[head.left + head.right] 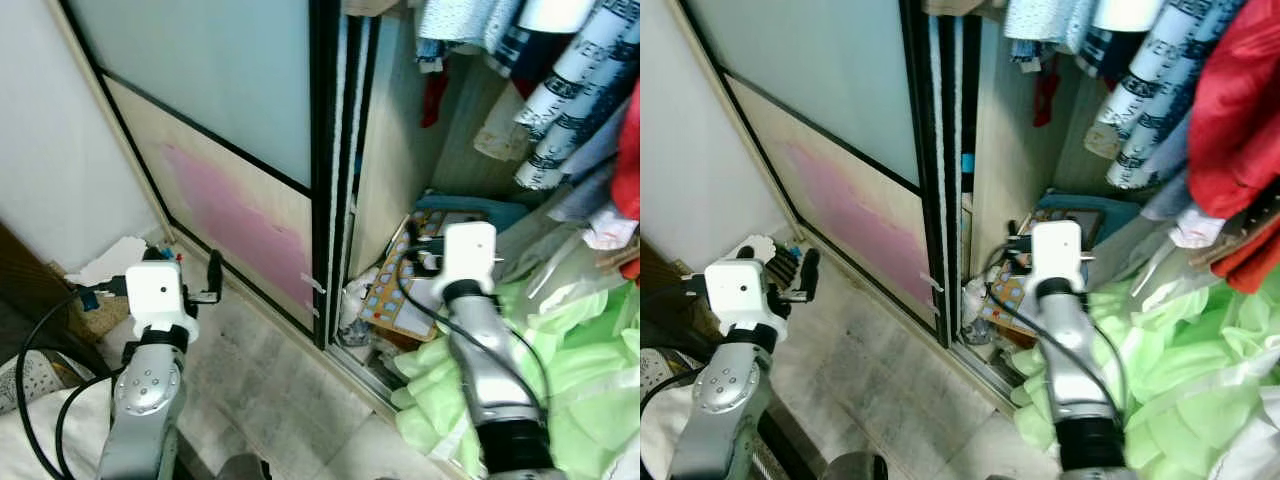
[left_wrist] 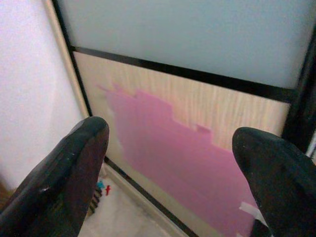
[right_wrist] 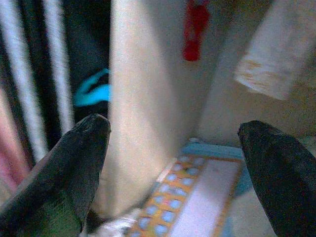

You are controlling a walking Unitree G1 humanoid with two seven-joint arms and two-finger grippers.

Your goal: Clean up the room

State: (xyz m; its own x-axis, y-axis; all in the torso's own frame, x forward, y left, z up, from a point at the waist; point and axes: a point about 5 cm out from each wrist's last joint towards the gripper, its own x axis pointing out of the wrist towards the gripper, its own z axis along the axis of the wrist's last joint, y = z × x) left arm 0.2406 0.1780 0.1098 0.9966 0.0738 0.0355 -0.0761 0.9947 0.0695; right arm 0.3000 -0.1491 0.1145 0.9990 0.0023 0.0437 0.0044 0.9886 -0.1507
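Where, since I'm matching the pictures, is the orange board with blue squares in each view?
Left eye view: orange board, centre, just right of the black door frame.
Right eye view: centre, right of the frame.
Left wrist view: faces the door's pink patch instead.
Right wrist view: between the tool's fingers.
Landmark: black door frame.

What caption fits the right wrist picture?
Open right pincer reaching into a wardrobe toward a colourful toy board.

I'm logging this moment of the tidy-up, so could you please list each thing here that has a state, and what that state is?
Sliding door: slid aside, wardrobe open.
Clothes: hanging on the rail.
Green cloth: crumpled in a heap.
Toy board: leaning, tilted, inside the wardrobe.
Left gripper: open, empty.
Right gripper: open, empty.
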